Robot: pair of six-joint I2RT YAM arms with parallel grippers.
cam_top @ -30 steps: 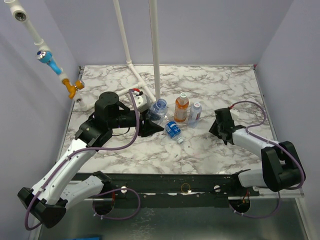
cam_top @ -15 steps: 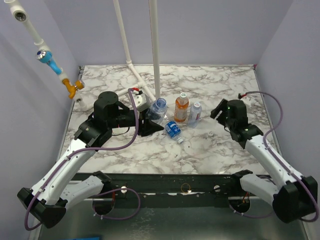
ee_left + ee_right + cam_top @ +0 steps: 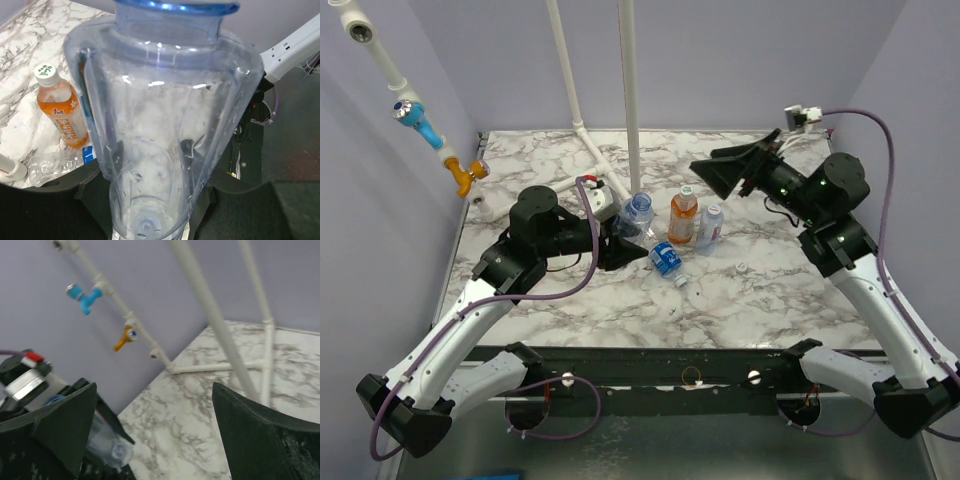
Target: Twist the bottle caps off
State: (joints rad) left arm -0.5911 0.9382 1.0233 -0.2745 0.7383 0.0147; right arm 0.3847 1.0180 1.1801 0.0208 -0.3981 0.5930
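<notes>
- My left gripper [image 3: 625, 240] is clamped on a clear blue-tinted bottle [image 3: 160, 125], left of centre on the table [image 3: 790, 300]. The bottle looks empty.
- My right gripper [image 3: 720, 175] hangs in the air over the far right part of the table, fingers [image 3: 55, 435] spread wide with nothing between them.
- It is above and just far-right of the standing bottles, touching none.
- The orange bottle [image 3: 683, 220] stands just right of the held one, with its white cap [image 3: 687, 190] on and orange liquid inside.
- A small clear bottle [image 3: 710, 226] stands just beside the orange bottle's right side.
- A blue-label bottle [image 3: 665, 258] lies on its side nearer, with a loose cap [image 3: 681, 281] well off to its right.
</notes>
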